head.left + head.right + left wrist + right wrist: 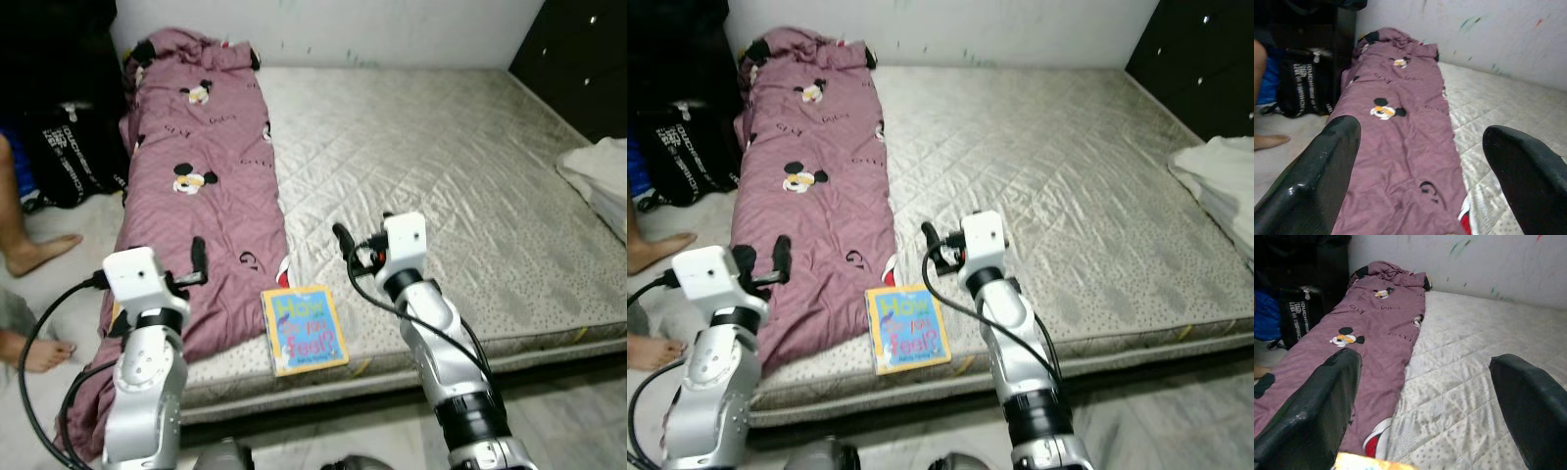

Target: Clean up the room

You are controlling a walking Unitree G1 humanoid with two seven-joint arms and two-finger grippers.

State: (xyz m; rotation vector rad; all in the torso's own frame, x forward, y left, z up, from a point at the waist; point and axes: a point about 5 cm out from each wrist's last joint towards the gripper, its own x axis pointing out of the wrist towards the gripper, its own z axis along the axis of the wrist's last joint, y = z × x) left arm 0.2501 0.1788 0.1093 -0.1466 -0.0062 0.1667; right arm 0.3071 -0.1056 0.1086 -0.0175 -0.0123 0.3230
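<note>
A bare mattress [460,166] lay on the floor, a mauve blanket [201,186] with cartoon-mouse prints stretched along its left side from the far wall to the near edge. A yellow-and-blue book [304,329] lay flat at the near edge, just right of the blanket. The left gripper [1420,166] hung over the blanket's near end, fingers spread wide, holding nothing. The right gripper [1425,401] hovered above the mattress just beyond the book, likewise wide open and empty. A person's bare feet [41,255] stood on the floor at left, near a black bag [73,157]. White cloth [600,181] lay at the right.
</note>
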